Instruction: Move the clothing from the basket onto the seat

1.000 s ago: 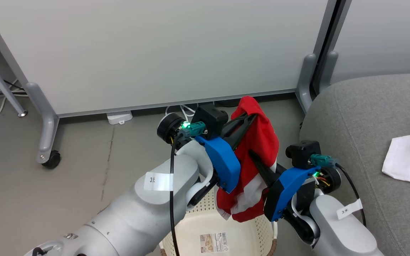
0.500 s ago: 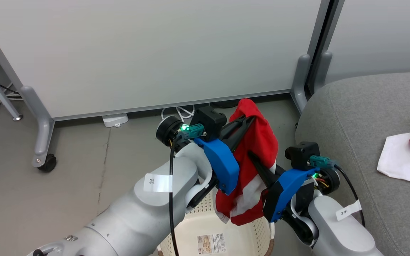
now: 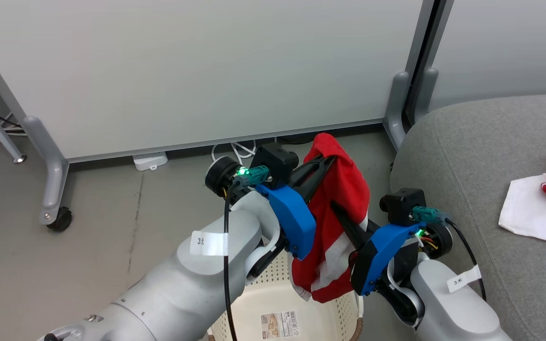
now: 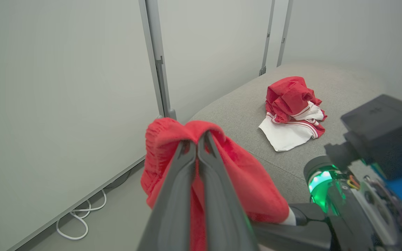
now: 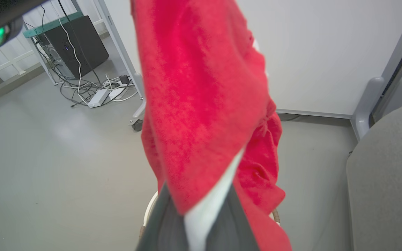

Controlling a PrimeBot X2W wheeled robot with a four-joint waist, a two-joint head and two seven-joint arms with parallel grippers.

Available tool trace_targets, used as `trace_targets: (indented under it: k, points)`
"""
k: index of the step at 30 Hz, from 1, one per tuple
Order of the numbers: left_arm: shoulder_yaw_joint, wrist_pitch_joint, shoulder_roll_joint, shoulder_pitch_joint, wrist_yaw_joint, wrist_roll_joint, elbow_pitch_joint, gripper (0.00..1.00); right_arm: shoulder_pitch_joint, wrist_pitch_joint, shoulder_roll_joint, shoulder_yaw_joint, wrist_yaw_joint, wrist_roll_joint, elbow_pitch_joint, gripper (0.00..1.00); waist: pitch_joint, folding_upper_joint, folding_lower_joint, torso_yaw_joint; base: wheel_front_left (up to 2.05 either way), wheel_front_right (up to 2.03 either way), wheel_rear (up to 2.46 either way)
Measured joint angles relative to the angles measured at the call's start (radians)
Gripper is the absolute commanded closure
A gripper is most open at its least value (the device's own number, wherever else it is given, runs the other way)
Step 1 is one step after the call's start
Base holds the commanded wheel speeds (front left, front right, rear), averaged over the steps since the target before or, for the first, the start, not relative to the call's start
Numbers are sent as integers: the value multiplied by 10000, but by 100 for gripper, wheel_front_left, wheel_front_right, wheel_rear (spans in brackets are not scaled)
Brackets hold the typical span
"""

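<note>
As the head camera swings slightly toward the large grey fabric sofa [image 3: 481, 156], the left gripper [image 3: 332, 158] and right gripper [image 3: 337, 208] both stay clamped on the bright red, white-panelled garment [image 3: 349, 184], which hangs above the cream perforated plastic basket [image 3: 263, 279] beneath them. Carrying it rightward to the sofa seems underway.

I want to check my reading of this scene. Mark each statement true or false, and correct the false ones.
1. The left gripper and right gripper are both shut on the red garment. True.
2. The basket is full of clothing. False: its inside in view holds a label, no clothing.
3. Another red and white garment lies on the sofa. True.
4. The red garment lies inside the basket. False: it hangs over the basket.
</note>
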Motion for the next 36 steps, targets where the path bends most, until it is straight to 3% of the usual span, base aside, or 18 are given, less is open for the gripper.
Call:
trace_targets:
  k: [6, 7, 8, 9, 10, 22, 26, 36]
  points:
    - [-2, 0, 2, 0, -2, -25, 48, 100, -27, -29, -15, 35, 0, 4, 31, 100, 13, 1, 0, -43, 0, 0, 0]
    - [13, 0, 0, 0, -2, -23, 42, 81, -29, -29, -17, 42, 0, 6, 33, 100, 19, 0, 0, -49, 0, 0, 0]
    - [36, 0, 2, 0, -2, -23, 35, 50, -33, -31, -19, 46, 0, 10, 33, 100, 24, 0, 0, -55, 0, 0, 0]
    - [54, 0, 0, 0, -2, -17, 25, 8, -37, -31, -23, 48, 0, 17, 33, 100, 28, 0, 0, -58, 0, 0, 0]
    - [71, 0, 0, 0, -2, -12, 27, 0, -46, -33, -25, 52, 0, 17, 33, 100, 32, 0, 0, -62, 0, 0, 0]
    - [305, -2, 0, 16, 10, 263, 4, 0, -102, -77, -35, 52, 0, 35, 69, 100, 80, 0, 0, -51, 0, 0, 0]
    - [690, -2, 15, 226, 46, 809, -104, 0, -109, -100, -29, 35, 0, 27, 63, 100, 113, 0, 0, -49, 0, 0, 0]
    - [2752, -13, 598, 2192, 84, 2842, -1941, 0, -63, -173, -127, -288, 0, -107, -284, 100, 302, 0, 0, 104, 0, 0, 0]
